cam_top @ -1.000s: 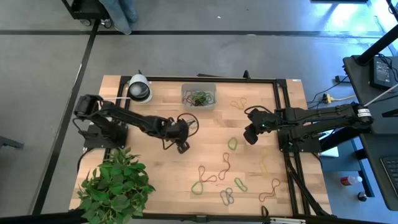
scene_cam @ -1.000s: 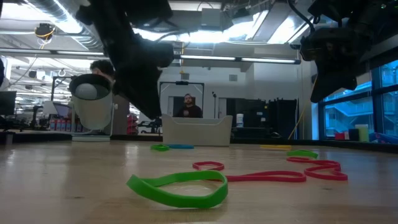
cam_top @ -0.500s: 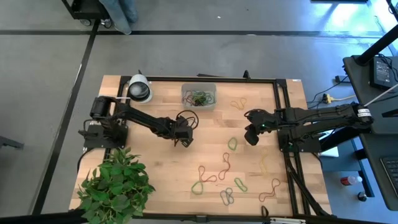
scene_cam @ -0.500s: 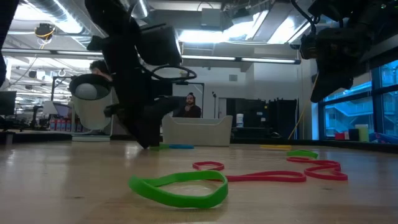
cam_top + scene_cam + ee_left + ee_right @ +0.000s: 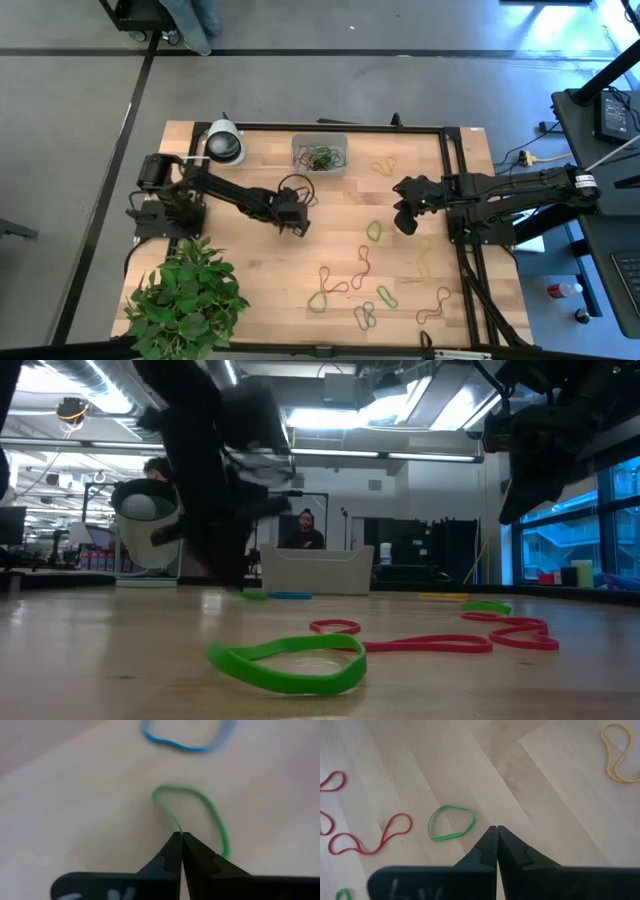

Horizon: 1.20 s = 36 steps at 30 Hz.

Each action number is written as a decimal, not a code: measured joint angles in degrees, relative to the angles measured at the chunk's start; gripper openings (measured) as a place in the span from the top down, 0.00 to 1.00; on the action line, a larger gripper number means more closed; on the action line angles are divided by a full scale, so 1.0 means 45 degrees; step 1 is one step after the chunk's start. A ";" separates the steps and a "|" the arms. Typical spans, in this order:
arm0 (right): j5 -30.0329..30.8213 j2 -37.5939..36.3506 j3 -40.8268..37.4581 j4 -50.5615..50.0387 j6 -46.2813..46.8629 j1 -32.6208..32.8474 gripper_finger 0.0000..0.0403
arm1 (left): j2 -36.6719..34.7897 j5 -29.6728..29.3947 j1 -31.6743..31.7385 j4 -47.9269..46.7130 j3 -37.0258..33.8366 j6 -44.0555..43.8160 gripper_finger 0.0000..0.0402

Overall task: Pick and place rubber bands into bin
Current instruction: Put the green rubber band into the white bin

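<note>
Where the left gripper (image 5: 180,838) pinches, green band (image 5: 210,812) vanishes.

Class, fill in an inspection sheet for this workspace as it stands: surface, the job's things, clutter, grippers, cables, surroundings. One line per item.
Surface: wooden table inside a black frame.
Job's things: clear bin at the far edge, already holding bands; loose rubber bands in green, red and tan on the near right; a green band and a blue band under the left arm.
Clutter: white-and-black lamp-like cylinder; leafy plant.
Grippers: left gripper shut, tips pinching the green band's edge; right gripper shut, empty, above the table.
Cables: black loops on the left wrist.
Surroundings: a person in the room behind.
</note>
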 joint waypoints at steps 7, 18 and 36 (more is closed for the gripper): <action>0.0000 0.0005 0.0000 0.0074 -0.0256 0.0000 0.98 | -0.2045 -0.0830 -0.0043 -0.0124 0.0084 -0.0079 0.99; 0.0129 0.0015 0.0001 0.1138 -0.0544 0.0000 0.98 | -0.2315 -0.2156 0.1621 -0.1800 0.3512 0.4661 1.00; 0.1048 0.0398 0.0009 0.1869 0.1188 -0.0121 0.98 | 0.0545 0.2141 0.6454 0.0374 0.4823 1.0504 1.00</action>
